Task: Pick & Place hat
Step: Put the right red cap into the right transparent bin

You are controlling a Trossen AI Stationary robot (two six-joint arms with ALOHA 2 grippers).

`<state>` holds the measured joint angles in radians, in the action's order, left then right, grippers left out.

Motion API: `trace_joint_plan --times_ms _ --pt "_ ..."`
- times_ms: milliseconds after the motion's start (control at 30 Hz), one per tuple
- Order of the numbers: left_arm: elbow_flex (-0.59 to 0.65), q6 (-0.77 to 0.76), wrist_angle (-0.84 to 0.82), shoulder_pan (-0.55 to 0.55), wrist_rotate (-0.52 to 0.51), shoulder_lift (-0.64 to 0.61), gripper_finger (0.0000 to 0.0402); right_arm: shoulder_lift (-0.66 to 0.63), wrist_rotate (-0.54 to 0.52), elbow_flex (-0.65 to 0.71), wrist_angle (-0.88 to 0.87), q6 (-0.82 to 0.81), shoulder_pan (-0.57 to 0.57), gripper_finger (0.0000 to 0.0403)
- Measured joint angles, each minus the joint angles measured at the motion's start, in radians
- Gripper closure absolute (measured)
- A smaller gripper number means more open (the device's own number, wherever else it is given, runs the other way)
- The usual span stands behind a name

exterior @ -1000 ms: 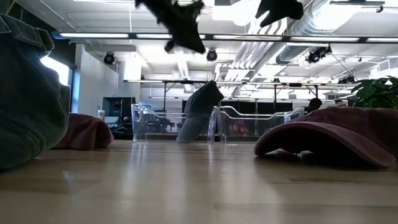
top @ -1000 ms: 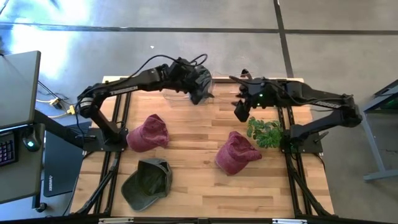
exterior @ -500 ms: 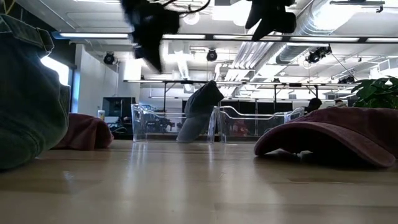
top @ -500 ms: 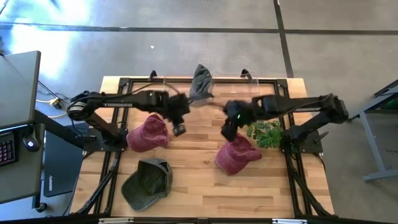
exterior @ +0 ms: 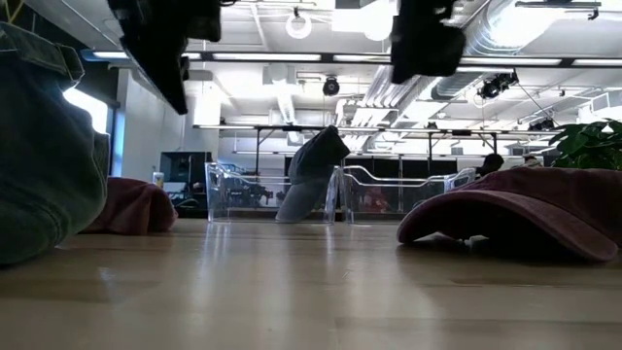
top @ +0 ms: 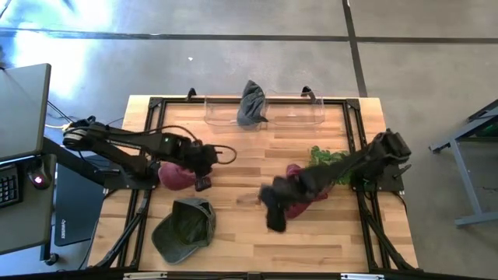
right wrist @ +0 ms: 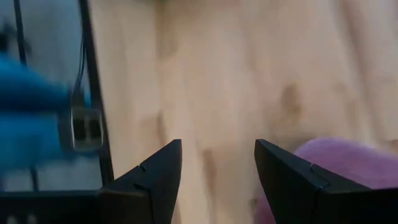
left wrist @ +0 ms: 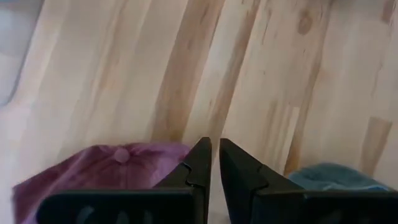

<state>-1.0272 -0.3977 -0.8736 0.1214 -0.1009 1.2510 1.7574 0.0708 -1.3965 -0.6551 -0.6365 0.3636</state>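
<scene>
Several caps lie on the wooden table. A maroon cap (top: 175,174) sits at the left, and my left gripper (top: 204,183) hovers over its right edge, shut (left wrist: 214,158), with the cap (left wrist: 106,168) below it. A second maroon cap (top: 310,190) rests at the right. My right gripper (top: 274,219) hangs just near-left of it, open (right wrist: 217,162), with the cap's edge (right wrist: 348,168) beside it. A dark green cap (top: 185,225) lies near the front edge. A grey cap (top: 250,103) stands in the clear bin (top: 292,117).
A small green plant (top: 331,162) stands right of the right maroon cap, beside the right arm. The clear bin runs along the far edge. Bare wood lies between the two maroon caps (top: 241,175). In the low view both grippers (exterior: 170,44) (exterior: 428,39) hang well above the tabletop.
Both grippers have swung away from the far bin toward the near edge. The left one went near and left, to over the left maroon cap. The right one went near and left, past the right maroon cap. The grey cap stayed in the bin.
</scene>
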Motion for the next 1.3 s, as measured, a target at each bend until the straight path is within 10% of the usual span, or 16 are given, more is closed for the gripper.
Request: trace_joint_plan --times_ms 900,1300 --pt "0.057 -0.115 -0.018 0.187 -0.078 -0.040 0.0374 0.259 -0.571 -0.003 -0.310 0.302 0.154 0.0131" --pt "0.057 -0.130 0.008 0.187 -0.091 -0.040 0.0374 0.242 -0.635 -0.016 -0.706 -0.099 0.152 0.0258"
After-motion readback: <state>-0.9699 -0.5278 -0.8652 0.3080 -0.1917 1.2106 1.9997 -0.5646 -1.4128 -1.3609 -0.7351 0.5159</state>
